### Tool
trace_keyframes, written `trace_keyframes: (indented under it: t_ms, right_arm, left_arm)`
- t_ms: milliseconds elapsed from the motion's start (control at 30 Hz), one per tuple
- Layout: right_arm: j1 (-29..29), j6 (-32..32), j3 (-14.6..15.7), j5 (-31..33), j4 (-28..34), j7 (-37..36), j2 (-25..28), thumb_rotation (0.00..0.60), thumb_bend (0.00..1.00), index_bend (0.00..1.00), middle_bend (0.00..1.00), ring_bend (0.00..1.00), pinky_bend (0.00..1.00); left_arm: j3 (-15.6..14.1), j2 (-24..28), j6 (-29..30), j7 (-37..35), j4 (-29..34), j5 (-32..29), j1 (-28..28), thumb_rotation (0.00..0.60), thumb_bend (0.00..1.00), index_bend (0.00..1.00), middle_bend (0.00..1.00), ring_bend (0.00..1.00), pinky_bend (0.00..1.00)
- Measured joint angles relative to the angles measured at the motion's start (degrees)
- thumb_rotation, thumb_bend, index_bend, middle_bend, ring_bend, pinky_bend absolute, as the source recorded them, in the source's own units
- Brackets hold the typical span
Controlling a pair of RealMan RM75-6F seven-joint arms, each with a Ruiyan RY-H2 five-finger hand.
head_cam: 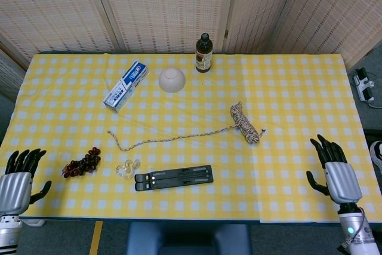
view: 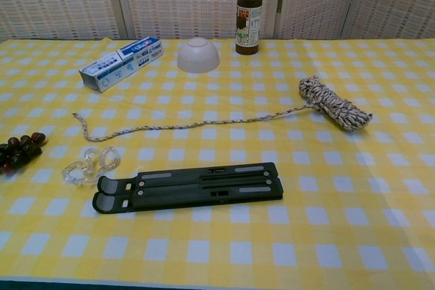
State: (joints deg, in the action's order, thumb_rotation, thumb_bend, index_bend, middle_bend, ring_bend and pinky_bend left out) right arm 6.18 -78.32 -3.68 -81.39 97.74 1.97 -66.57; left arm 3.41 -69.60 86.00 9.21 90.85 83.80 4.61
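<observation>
Table [head_cam: 298,88] in yellow checked cloth, woven screens [head_cam: 167,4] behind

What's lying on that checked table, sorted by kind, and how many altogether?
Bottle: 1
Bowl, upside down: 1
Toothpaste box: 1
Rope: 1
Grape bunch: 1
Clear plastic piece: 1
Black folding stand: 1
Total: 7

Items on yellow checked tablecloth [head_cam: 298,88]
Brown bottle [head_cam: 203,53] upright at far edge; white bowl [head_cam: 172,80] upturned, near blue-white box [head_cam: 126,85]; black folded stand [head_cam: 173,178] flat, clear plastic piece [head_cam: 128,168] just left.
</observation>
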Motion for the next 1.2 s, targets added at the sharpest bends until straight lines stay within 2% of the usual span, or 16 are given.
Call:
trace_keyframes:
  t_ms: [367, 533, 733, 933, 1200]
  right_arm:
    - [8.87, 11.21, -5.74, 12.44, 0.87, 7.52, -4.58, 0.6, 0.45, 0.0, 0.0, 0.06, 0.0]
    - [13.43, 14.56, -8.63, 19.86, -0.08, 11.77, -8.88, 0.6, 0.45, 0.0, 0.07, 0.12, 0.0]
    - [19.56, 19.74, -11.35, 30.06, -1.59, 16.55, -11.98, 0.6, 0.45, 0.0, 0.07, 0.12, 0.01]
    - [25.63, 21.15, -13.06, 39.29, -6.03, 22.05, -16.97, 0.6, 0.45, 0.0, 0.07, 0.12, 0.01]
    - [31.15, 21.48, -14.22, 45.25, -13.81, 24.81, -23.62, 0.6, 0.45, 0.0, 0.07, 0.12, 0.01]
  left_arm:
    - [-0.39, 0.67, 0.1, -0.27, 0.69, 0.24, -0.2, 0.6, 0.34, 0.2, 0.16, 0.11, 0.0]
    - [-0.47, 0.52, 1.05, -1.28, -0.03, 0.87, -0.56, 0.6, 0.34, 0.21, 0.16, 0.11, 0.0]
    - [-0.68, 0.38, 1.09, -1.55, -0.36, 1.29, -0.59, 0.6, 0.34, 0.22, 0.16, 0.11, 0.0]
    - [-0.74, -0.18, 1.6, -2.69, -1.61, 2.03, -0.62, 0.6, 0.34, 0.24, 0.16, 0.12, 0.0]
    - [-0.76, -0.06, 0.72, -2.46, -1.64, 1.62, -0.32, 0.6, 0.34, 0.24, 0.16, 0.12, 0.0]
